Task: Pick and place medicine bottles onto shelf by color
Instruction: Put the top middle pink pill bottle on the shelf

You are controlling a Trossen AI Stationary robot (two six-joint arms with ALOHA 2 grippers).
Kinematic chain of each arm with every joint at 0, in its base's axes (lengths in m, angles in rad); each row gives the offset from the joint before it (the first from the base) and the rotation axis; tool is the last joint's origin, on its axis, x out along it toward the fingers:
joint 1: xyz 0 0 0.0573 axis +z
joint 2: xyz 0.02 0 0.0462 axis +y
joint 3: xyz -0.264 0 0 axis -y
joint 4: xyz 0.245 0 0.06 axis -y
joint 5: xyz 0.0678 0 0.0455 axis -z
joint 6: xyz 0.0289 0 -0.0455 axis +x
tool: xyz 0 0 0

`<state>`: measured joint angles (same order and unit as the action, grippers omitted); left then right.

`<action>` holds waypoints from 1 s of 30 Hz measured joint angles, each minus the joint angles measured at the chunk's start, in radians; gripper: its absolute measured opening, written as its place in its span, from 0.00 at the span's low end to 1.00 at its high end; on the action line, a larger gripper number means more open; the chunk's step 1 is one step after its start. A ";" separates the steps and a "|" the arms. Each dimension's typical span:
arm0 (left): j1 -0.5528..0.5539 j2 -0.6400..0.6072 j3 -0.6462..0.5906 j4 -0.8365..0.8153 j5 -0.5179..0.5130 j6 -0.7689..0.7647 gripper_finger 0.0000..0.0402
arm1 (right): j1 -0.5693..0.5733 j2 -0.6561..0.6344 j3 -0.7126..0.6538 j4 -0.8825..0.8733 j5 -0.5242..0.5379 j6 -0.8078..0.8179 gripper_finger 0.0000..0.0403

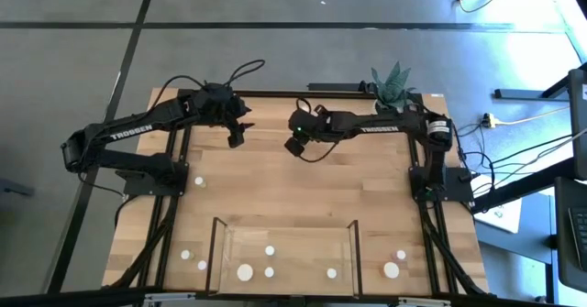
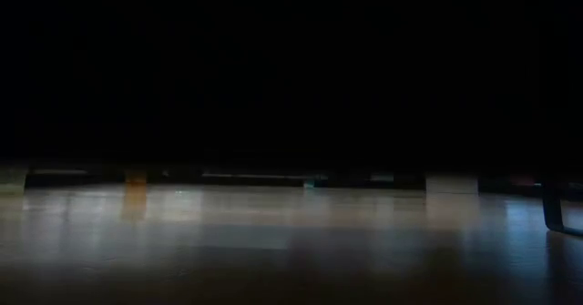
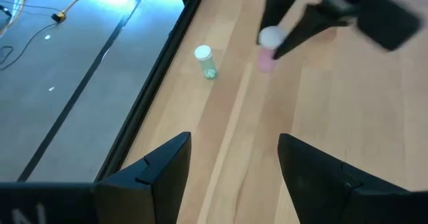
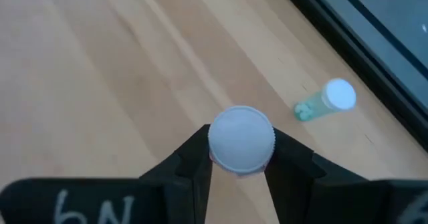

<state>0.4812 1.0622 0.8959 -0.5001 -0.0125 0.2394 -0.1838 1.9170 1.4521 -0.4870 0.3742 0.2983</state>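
Right claw (image 4: pixel 239 158) has a bottle pinched

Its fingers are closed on a white-capped pink bottle (image 4: pixel 241 142) over the far middle of the table. A green bottle (image 4: pixel 326 99) stands at about 2 o'clock from it. Left claw (image 3: pixel 231 154) hangs open, holding nothing; the shelf (image 1: pixel 284 238) sits at the near edge.

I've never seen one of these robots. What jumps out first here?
The right end effector, above the table's far middle, pinches a white-capped pink bottle. A green bottle stands upright near the table's edge. The left end effector hangs open nearby; the shelf at the near edge holds some bottles.
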 joint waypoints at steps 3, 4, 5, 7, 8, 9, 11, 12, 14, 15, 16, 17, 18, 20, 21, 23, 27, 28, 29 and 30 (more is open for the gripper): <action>0.000 0.000 0.000 0.000 -0.001 0.000 0.54 | 0.034 -0.028 0.000 -0.038 0.002 -0.015 0.29; 0.000 0.000 0.000 0.001 -0.001 0.000 0.54 | 0.047 -0.037 0.000 -0.050 0.001 -0.015 0.29; 0.000 0.000 0.000 0.000 -0.002 0.000 0.54 | 0.062 -0.045 0.000 -0.064 0.002 -0.016 0.29; 0.000 0.000 0.000 0.001 -0.003 0.000 0.54 | 0.093 -0.065 0.000 -0.075 0.000 -0.022 0.29; 0.000 0.000 0.000 0.001 -0.004 0.000 0.54 | 0.110 -0.073 0.000 -0.078 0.000 -0.031 0.29; 0.000 0.000 0.000 0.001 -0.004 0.000 0.54 | 0.127 -0.084 0.000 -0.082 -0.001 -0.040 0.29; 0.000 0.000 0.000 0.001 -0.004 0.004 0.54 | 0.165 -0.097 0.000 -0.089 0.000 -0.046 0.29; 0.000 0.000 0.000 0.001 -0.004 0.003 0.54 | 0.183 -0.107 0.000 -0.093 -0.001 -0.048 0.29; -0.005 0.000 0.000 0.002 0.000 0.003 0.54 | 0.222 -0.129 0.000 -0.097 -0.001 -0.049 0.29; -0.007 0.000 0.000 0.001 0.017 0.004 0.54 | 0.241 -0.139 0.000 -0.105 -0.001 -0.049 0.29; -0.012 0.000 0.000 0.001 0.046 0.004 0.54 | 0.260 -0.147 0.000 -0.107 -0.001 -0.048 0.29; -0.020 0.000 0.000 0.001 0.087 0.003 0.54 | 0.279 -0.156 0.000 -0.116 -0.001 -0.047 0.29; -0.030 0.000 0.000 0.001 0.141 0.003 0.54 | 0.299 -0.162 0.000 -0.128 -0.001 -0.048 0.29; -0.055 0.000 0.000 0.001 0.244 0.005 0.54 | 0.341 -0.175 0.000 -0.131 0.000 -0.054 0.29; -0.069 0.000 0.000 0.002 0.280 0.005 0.54 | 0.362 -0.182 0.000 -0.136 0.000 -0.066 0.29; -0.103 0.000 0.000 0.003 0.314 -0.001 0.54 | 0.403 -0.188 0.000 -0.146 0.000 -0.086 0.29; -0.190 0.000 0.000 0.004 0.319 -0.052 0.54 | 0.480 -0.187 0.000 -0.162 -0.035 -0.122 0.29; -0.216 0.000 0.000 0.003 0.319 -0.065 0.54 | 0.497 -0.187 0.000 -0.165 -0.047 -0.122 0.29; -0.241 0.000 0.000 0.004 0.319 -0.078 0.54 | 0.512 -0.187 0.000 -0.172 -0.060 -0.120 0.29; -0.267 0.000 0.000 0.004 0.319 -0.089 0.54 | 0.529 -0.187 0.000 -0.176 -0.068 -0.119 0.29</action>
<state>0.2147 1.0618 0.8959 -0.4961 0.3061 0.1500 0.3450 1.7300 1.4521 -0.6633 0.3058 0.1793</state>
